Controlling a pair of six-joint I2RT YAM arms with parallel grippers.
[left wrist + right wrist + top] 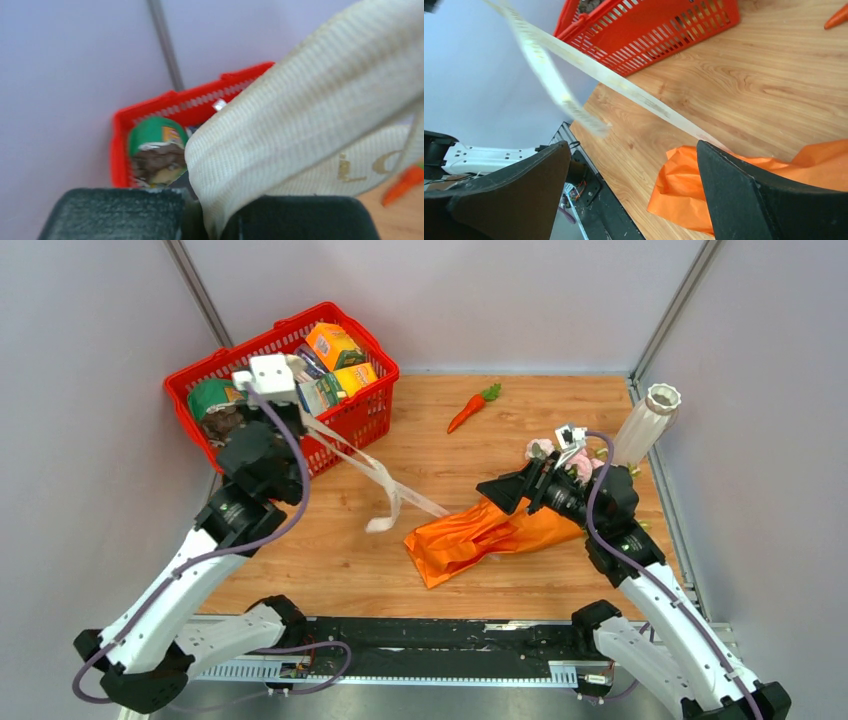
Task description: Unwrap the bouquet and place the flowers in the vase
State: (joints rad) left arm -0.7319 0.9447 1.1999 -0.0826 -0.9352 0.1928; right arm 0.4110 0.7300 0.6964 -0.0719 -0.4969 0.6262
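The bouquet lies on the table, its orange wrapping paper spread toward the front. Pink flowers show behind my right arm. A cream ribbon stretches from the wrap up to my left gripper, which is shut on it beside the basket. One loose ribbon end hangs down to the table. My right gripper stands open well above the wrap, nothing between its fingers. The white ribbed vase stands upright at the right edge.
A red basket full of grocery packs sits at the back left. A toy carrot lies at the back middle. Grey walls close in on three sides.
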